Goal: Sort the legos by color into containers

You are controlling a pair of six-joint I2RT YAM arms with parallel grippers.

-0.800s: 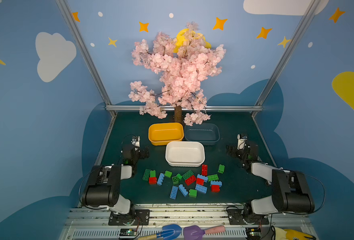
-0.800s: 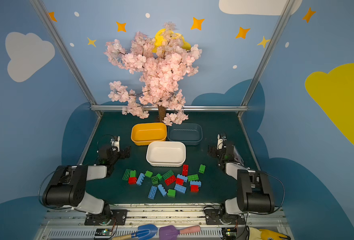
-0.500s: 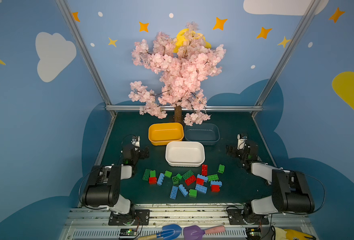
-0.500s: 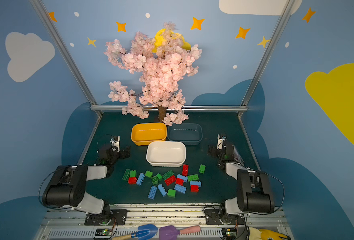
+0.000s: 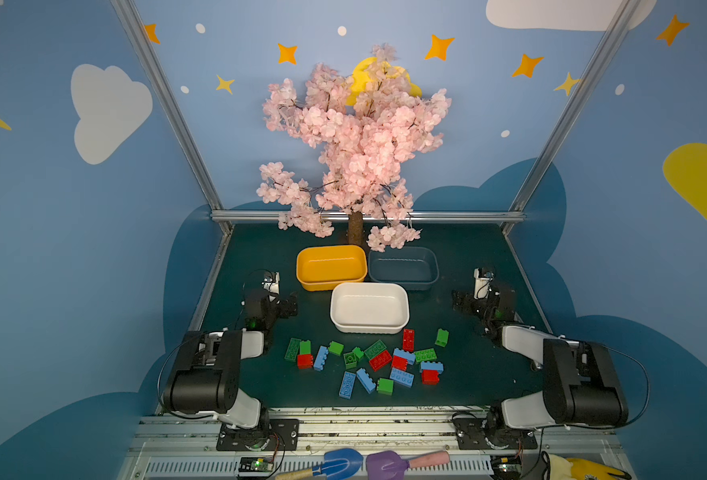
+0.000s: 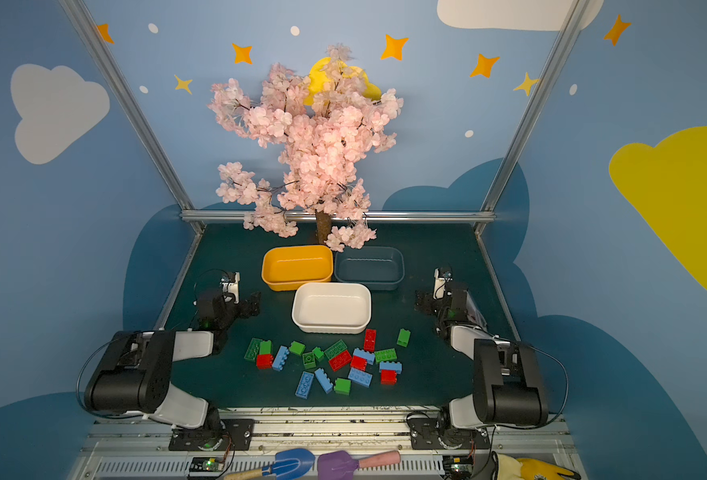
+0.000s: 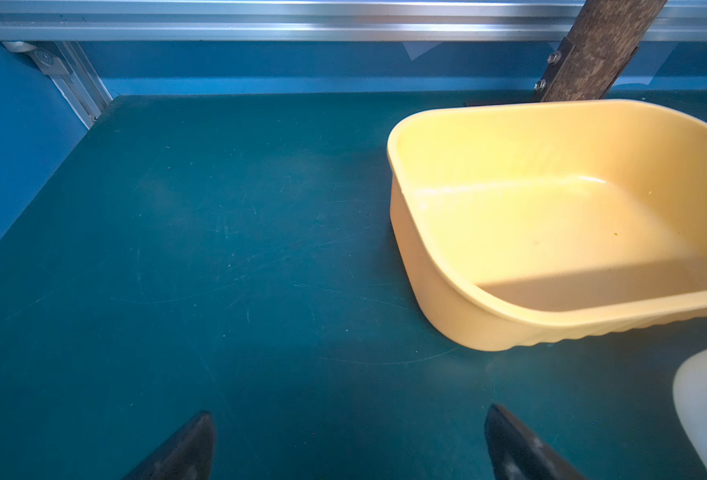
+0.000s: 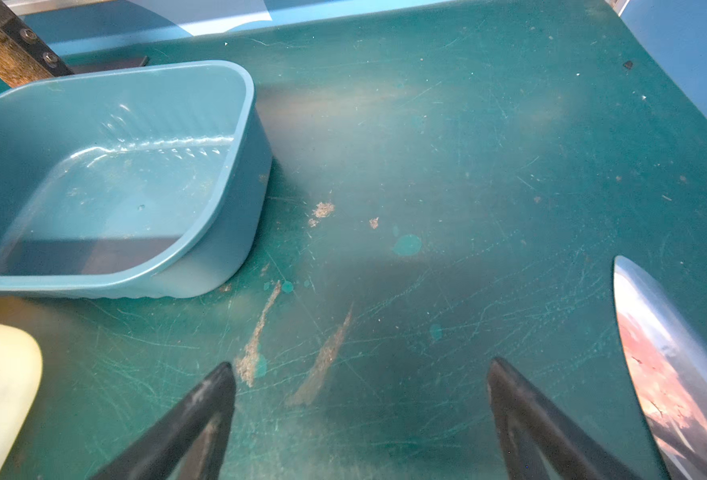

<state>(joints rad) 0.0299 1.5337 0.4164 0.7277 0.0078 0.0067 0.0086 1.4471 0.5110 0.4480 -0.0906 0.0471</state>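
Legos (image 5: 380, 360) unmoved; scuffed green table (image 8: 468, 166), blue walls (image 5: 73, 270).

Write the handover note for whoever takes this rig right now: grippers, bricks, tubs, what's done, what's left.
Left gripper: jaws open, empty, over bare table near the yellow tub.
Right gripper: jaws open, empty, near the slate-blue tub.
Legos: red, green and blue mixed, all loose on the table in front of the white tub.
Tubs: all three empty; yellow and slate-blue side by side at the back, white in front of them.
Done: nothing sorted yet.
Left: every brick.
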